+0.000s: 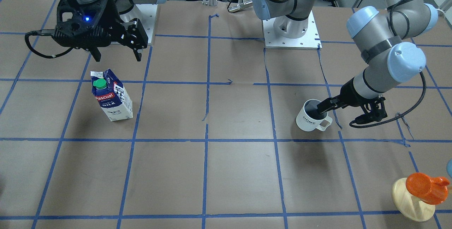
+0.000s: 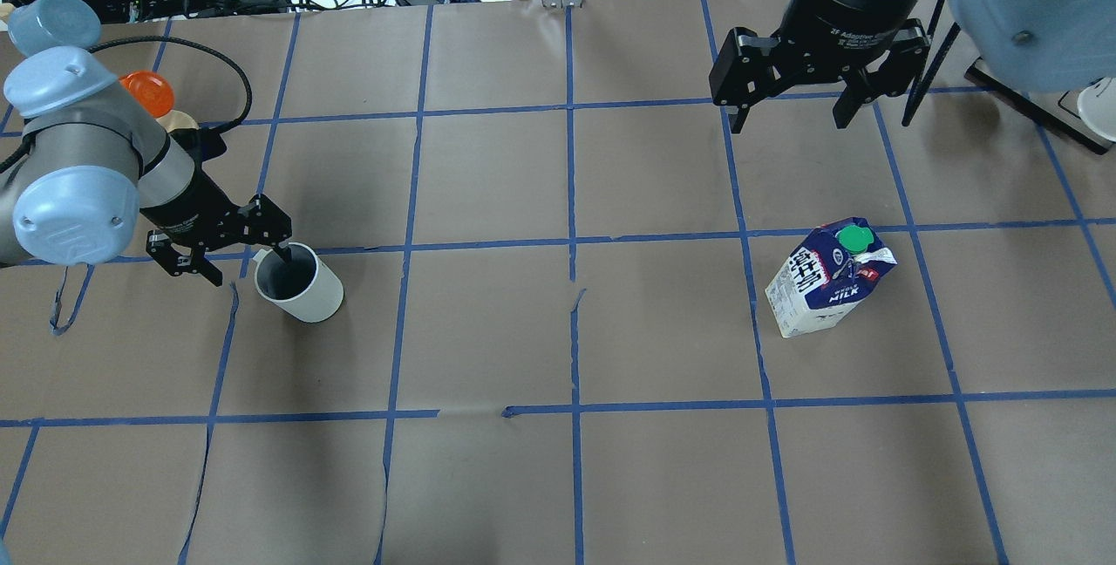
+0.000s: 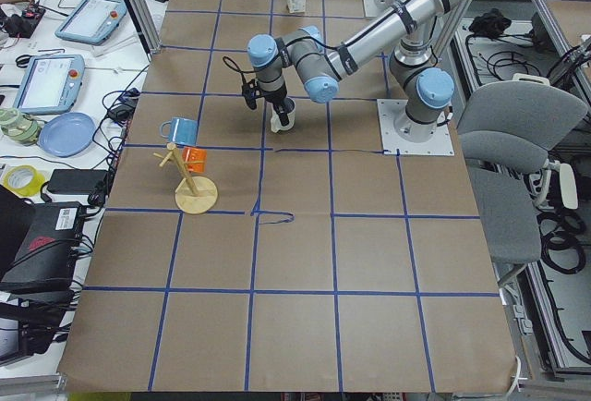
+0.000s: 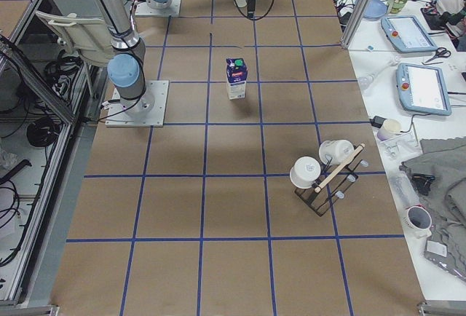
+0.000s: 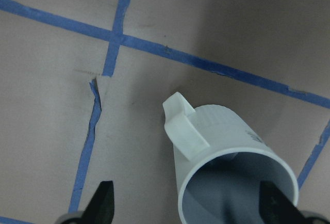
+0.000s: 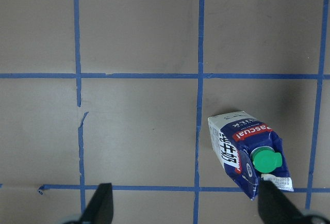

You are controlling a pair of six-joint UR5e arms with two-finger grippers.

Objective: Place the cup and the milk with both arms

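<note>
The white cup stands upright on the brown table, its handle toward my left gripper. That gripper is open and low. In the overhead view one finger reaches inside the cup and the other is outside, beside the handle. The left wrist view shows the cup with its wall between the fingertips. The milk stands upright and free, also in the overhead view. My right gripper is open and empty, raised above the table beyond the carton.
An orange cup on a pale wooden stand sits near the far table edge on my left, with a blue mug beside it. A rack with white mugs stands at the far edge on my right. The arm bases sit at the robot's edge.
</note>
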